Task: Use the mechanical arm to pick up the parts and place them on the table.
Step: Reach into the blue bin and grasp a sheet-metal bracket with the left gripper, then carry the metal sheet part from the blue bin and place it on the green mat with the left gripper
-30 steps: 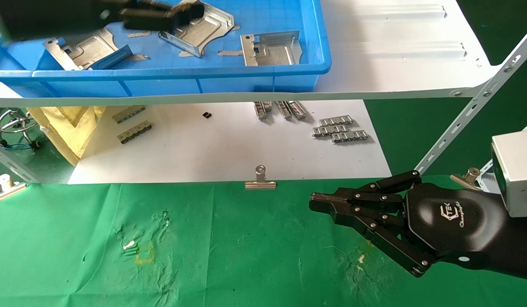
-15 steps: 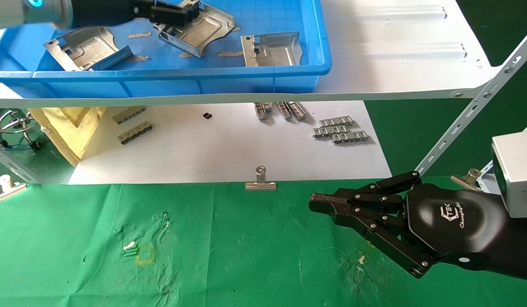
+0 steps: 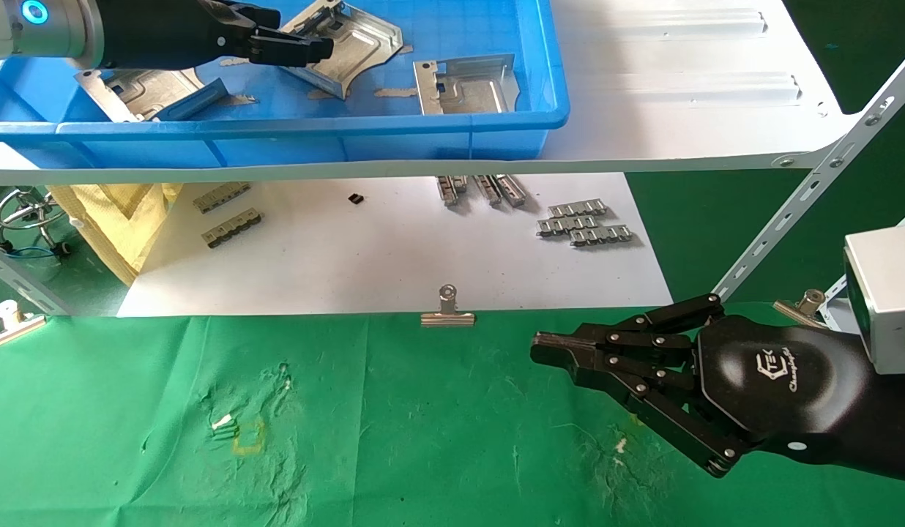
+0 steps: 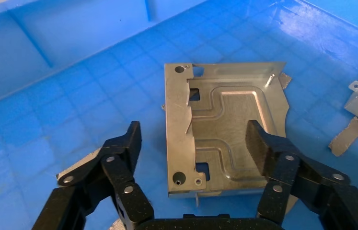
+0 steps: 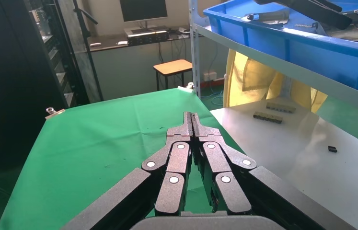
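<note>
Since a second ago, the left claw (image 4: 193,146) has been moved sideways and down, spread astride a stamped plate (image 4: 225,134), ungrasped; the right claw (image 3: 562,351) is pressed together, parked above the counter (image 3: 394,439).

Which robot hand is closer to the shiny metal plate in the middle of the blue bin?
Left. The left gripper hangs open right over that plate in the bin; the right gripper sits shut over the green table.
</note>
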{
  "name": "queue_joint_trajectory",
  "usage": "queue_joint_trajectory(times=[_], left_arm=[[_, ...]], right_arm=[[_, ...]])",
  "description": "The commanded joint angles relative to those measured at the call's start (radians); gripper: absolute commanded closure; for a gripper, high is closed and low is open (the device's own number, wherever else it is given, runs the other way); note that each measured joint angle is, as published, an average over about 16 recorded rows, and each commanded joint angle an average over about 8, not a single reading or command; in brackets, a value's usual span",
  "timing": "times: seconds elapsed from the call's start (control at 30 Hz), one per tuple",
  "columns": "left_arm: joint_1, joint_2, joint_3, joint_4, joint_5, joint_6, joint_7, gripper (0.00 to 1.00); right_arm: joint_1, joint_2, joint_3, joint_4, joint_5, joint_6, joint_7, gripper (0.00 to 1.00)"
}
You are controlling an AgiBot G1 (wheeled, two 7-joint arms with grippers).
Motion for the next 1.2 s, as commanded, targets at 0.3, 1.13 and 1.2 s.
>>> queue_joint_trajectory(times=[0.3,1.13,1.2], left_arm=[[-0.005,-0.003,0.002,0.010,0.004,0.002,0.019,1.00],[-0.032,-0.083,-0.078,-0.059,-0.117,0.201,0.161,1.00],[-0.022,-0.111,-0.099,-0.073,-0.152,0.293,0.197,1.00]], right_arm=[[0.000,0.000,0.000,0.000,0.000,0.000,0.000,0.70],[0.000,0.000,0.000,0.000,0.000,0.000,0.000,0.00],[0.000,0.000,0.000,0.000,0.000,0.000,0.000,0.00]])
